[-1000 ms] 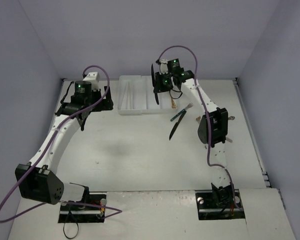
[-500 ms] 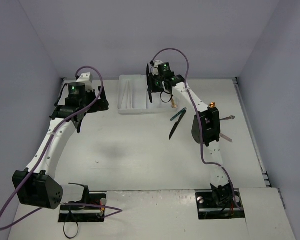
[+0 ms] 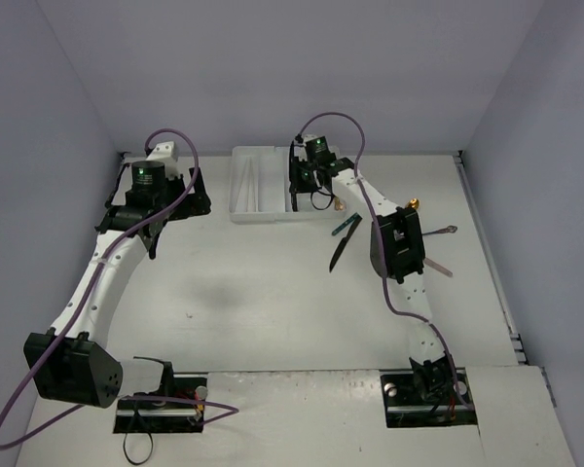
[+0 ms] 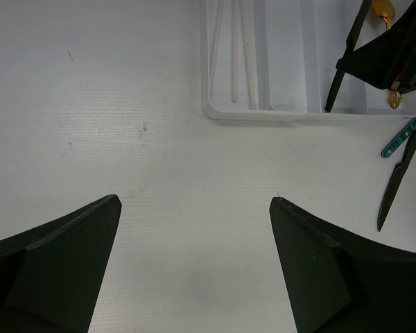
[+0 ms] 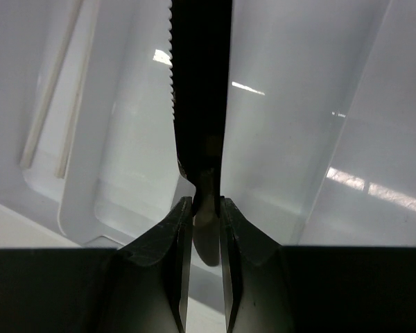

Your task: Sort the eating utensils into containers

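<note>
The left gripper (image 4: 194, 201) hangs over a bare patch of the desk (image 4: 159, 139), its two dark fingers spread wide with nothing between them. Just to the right of it sits the white cutlery tray (image 4: 253, 113), its long compartments running away from the arms. The leftmost compartment holds a few thin white sticks (image 4: 236, 55) lying lengthwise. Over the right part of the tray the right gripper (image 5: 206, 208) is pinched narrow on a black serrated knife (image 5: 201, 90), gripping it at the slim neck where blade meets handle. The blade points toward the far wall, slightly tilted, above a compartment to the right of the sticks. Whether its tip touches the tray floor cannot be told. In the tray's rightmost compartment lies a gold utensil (image 3: 338, 204), largely hidden by the gripper. Beside the tray are a teal-handled utensil (image 4: 403, 136) and a second black knife (image 4: 398, 184), close together and angled alike. Further right, partly behind the right arm's elbow, lie a slim utensil (image 3: 444, 232) and a pink-handled utensil (image 3: 438, 267), both too small to name.
</note>
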`<state>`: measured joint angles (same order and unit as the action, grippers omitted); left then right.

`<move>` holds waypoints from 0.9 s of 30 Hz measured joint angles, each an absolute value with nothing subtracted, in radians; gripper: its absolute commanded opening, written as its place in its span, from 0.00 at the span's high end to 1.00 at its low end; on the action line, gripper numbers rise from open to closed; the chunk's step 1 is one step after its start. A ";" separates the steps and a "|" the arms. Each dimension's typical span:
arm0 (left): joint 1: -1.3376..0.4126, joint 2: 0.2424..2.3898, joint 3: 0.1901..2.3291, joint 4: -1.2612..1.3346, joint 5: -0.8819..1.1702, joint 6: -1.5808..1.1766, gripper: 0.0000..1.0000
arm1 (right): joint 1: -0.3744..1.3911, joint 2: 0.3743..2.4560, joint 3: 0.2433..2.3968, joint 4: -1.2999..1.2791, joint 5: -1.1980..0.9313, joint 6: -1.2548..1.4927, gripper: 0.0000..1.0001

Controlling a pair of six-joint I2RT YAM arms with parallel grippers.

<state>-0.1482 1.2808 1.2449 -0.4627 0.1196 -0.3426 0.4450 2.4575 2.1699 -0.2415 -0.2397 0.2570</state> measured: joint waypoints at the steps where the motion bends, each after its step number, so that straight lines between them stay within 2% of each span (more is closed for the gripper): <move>1: -0.148 1.281 1.245 -0.463 0.121 -0.343 0.12 | 0.445 2.461 2.162 -0.243 -0.240 0.262 1.00; 2: -0.148 1.281 1.245 -0.463 0.122 -0.344 0.12 | 0.445 2.463 2.157 -0.241 -0.241 0.264 0.98; 3: -0.148 1.281 1.245 -0.464 0.123 -0.344 0.12 | 0.445 2.465 2.153 -0.238 -0.242 0.266 0.91; 5: -0.148 1.281 1.245 -0.464 0.123 -0.345 0.12 | 0.445 2.465 2.151 -0.235 -0.245 0.268 0.82; 7: -0.148 1.281 1.245 -0.464 0.123 -0.345 0.12 | 0.444 2.465 2.151 -0.234 -0.253 0.269 0.63; 12: -0.148 1.281 1.245 -0.464 0.123 -0.345 0.12 | 0.444 2.463 2.146 -0.228 -0.272 0.279 0.41; 13: -0.148 1.281 1.245 -0.465 0.123 -0.345 0.12 | 0.442 2.463 2.143 -0.228 -0.275 0.278 0.39; 14: -0.148 1.281 1.245 -0.465 0.123 -0.346 0.12 | 0.440 2.460 2.141 -0.228 -0.277 0.278 0.37; 17: -0.148 1.281 1.245 -0.467 0.124 -0.345 0.12 | 0.435 2.436 2.135 -0.235 -0.281 0.279 0.41; 20: -0.148 1.281 1.245 -0.467 0.123 -0.343 0.12 | 0.418 2.352 2.115 -0.256 -0.290 0.266 0.51; 27: -0.148 1.285 1.251 -0.467 0.136 -0.322 0.12 | 0.318 1.888 1.890 -0.257 -0.221 0.133 0.61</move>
